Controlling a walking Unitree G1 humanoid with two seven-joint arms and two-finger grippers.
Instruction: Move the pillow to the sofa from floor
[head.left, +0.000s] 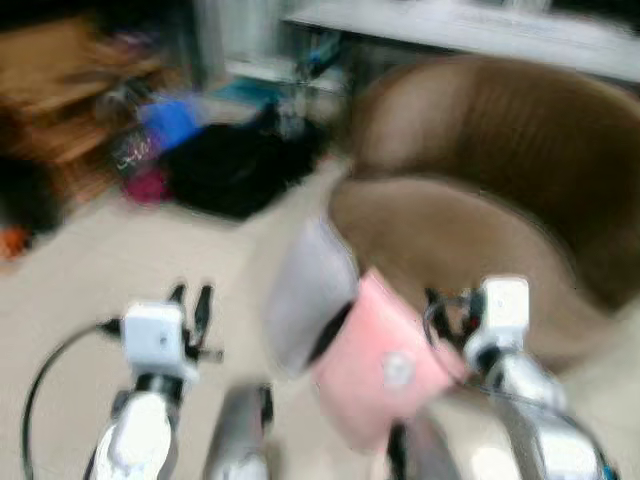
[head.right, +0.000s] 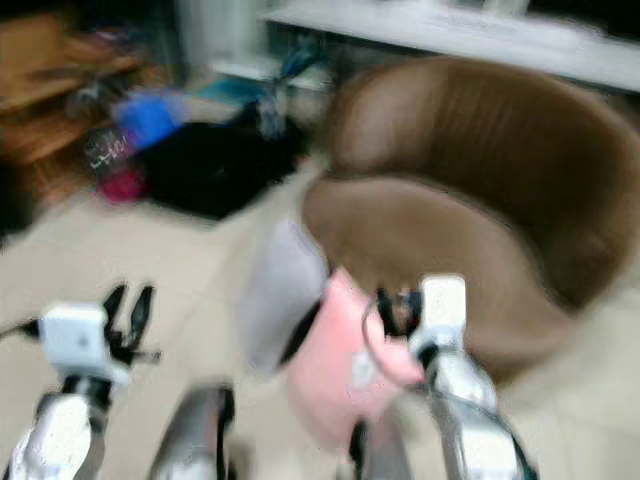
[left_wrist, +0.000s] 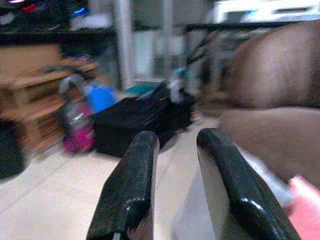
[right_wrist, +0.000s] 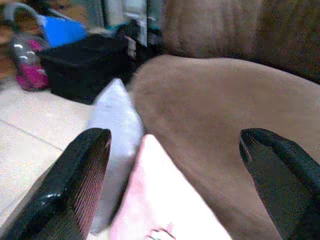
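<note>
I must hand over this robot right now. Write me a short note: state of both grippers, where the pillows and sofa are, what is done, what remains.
Left gripper: fingers slightly apart, holding nothing, raised over the floor.
Right gripper: open wide, holding nothing, aimed at the pink pillow.
Pink pillow and grey pillow: leaning against the front of the brown sofa, bottoms on the floor.
Done: robot stands before the pillows.
Left: grasp a pillow, lift it onto the sofa seat.

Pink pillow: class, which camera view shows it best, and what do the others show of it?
Left eye view: the pink pillow shows almost whole, though blurred, leaning against the brown sofa. Right eye view matches. Right wrist view shows its top; left wrist view just a corner.
</note>
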